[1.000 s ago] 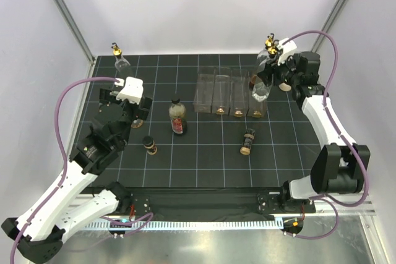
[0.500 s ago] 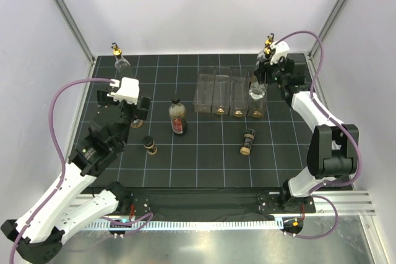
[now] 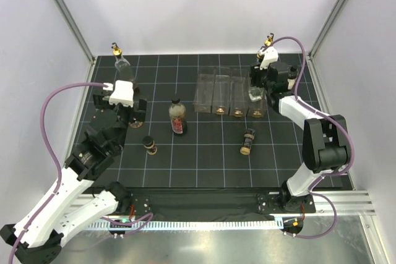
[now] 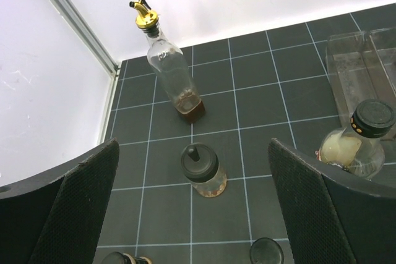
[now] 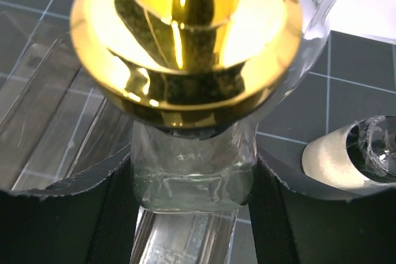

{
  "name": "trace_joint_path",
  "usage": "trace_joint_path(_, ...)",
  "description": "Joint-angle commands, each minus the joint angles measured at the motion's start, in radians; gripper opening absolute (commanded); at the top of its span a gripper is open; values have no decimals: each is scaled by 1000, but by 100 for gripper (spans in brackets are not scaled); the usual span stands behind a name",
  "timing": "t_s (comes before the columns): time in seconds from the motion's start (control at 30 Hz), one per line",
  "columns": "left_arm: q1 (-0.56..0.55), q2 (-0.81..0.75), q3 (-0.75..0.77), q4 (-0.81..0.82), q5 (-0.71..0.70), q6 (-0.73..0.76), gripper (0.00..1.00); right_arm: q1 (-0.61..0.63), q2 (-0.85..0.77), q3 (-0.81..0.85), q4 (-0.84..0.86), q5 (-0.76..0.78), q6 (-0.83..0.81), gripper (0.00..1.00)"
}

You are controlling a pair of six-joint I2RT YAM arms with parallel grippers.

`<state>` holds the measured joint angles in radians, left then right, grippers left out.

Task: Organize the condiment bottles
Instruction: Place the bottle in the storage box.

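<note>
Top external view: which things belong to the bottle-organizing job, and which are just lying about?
Job: tall clear glass bottle with gold pourer, back right; matching bottle, back left; red-labelled glass bottle; short brown black-capped bottle, left; short brown bottle, right; clear plastic compartment rack.
Just there: black gridded mat.

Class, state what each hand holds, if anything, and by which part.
Right hand: clear gold-spouted bottle, gripped on its glass body below the spout. Left hand: nothing.
</note>
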<state>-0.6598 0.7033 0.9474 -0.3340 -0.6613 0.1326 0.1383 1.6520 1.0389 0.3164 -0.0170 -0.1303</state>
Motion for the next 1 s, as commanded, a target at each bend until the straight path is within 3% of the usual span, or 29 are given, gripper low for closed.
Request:
trace_joint_path(0.0, 3, -19, -6, 9, -11, -31, 100, 12, -2, 21, 214, 109, 26, 4)
trace_joint_path(0.33, 3, -30, -9, -5, -4, -57, 100, 14, 22, 27, 231, 164, 67, 6)
trace_joint_path(0.43, 3, -31, -9, -8, -1, -63, 100, 12, 15, 18, 213, 155, 72, 28)
trace_joint_path(0.47, 5, -31, -10, -8, 0, -65, 100, 14, 14, 15, 210, 152, 74, 40)
trace_joint_path(0.53, 5, -31, -12, -11, 8, -76, 100, 14, 5, 3, 211, 146, 70, 48)
trace_joint_path(0.57, 3, -31, -15, -11, 12, -80, 100, 12, 2, -2, 213, 147, 69, 57)
trace_joint_path(0.67, 3, -30, -19, -17, 25, -102, 100, 11, -15, -16, 213, 146, 67, 72)
trace_joint_path(0.97, 3, -48, -18, -28, 52, -128, 100, 7, -87, -37, 188, 153, 74, 100)
